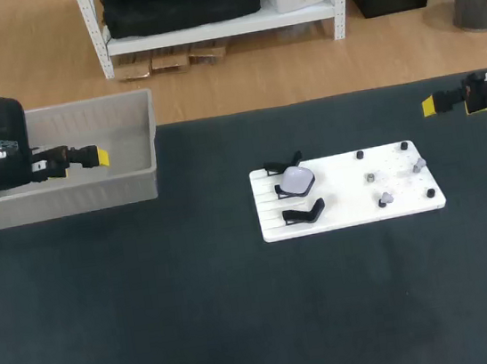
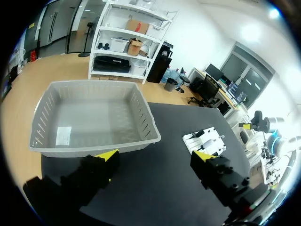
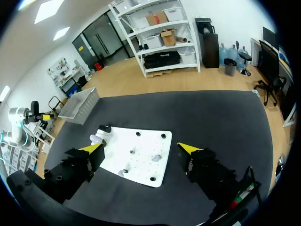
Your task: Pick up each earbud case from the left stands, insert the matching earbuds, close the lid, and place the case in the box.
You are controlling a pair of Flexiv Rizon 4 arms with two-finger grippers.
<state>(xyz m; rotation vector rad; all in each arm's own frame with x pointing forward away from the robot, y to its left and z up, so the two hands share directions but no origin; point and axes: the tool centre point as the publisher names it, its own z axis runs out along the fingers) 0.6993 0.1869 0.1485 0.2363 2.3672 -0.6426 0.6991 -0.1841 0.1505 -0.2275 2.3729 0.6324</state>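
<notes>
Your right jaws stand wide open with nothing between them, hanging above the black desk (image 1: pixel 198 314) well clear of the work. Your left jaws are just as open and just as empty. Neither pair touches anything.

The trouble, as I judge it, starts with the first pinch. The pale lilac rounded earbud case (image 1: pixel 295 180) leans on a thin black stand, and an off-centre closure could let its smooth shell slip or drag the stand over with it. A second black stand (image 1: pixel 304 214), bare, sits just beside the case. A jaw coming down on that side may catch it and shift the whole flat white board (image 1: pixel 355 214). The small grey earbuds (image 1: pixel 386 199) lie on the same board among little black pegs. A low pass across the board could knock them off, and whichever arm you send must not sweep over them. I cannot tell whether the case lid is up or down, so check before you commit.

From the right jaws, the board lies ahead and below, its peg end nearer and the case at the end beyond that. From the left jaws, the grey slatted plastic box (image 2: pixel 141 136) lies just ahead and below. The board and its case are well apart from them, out past the right-hand tip.
</notes>
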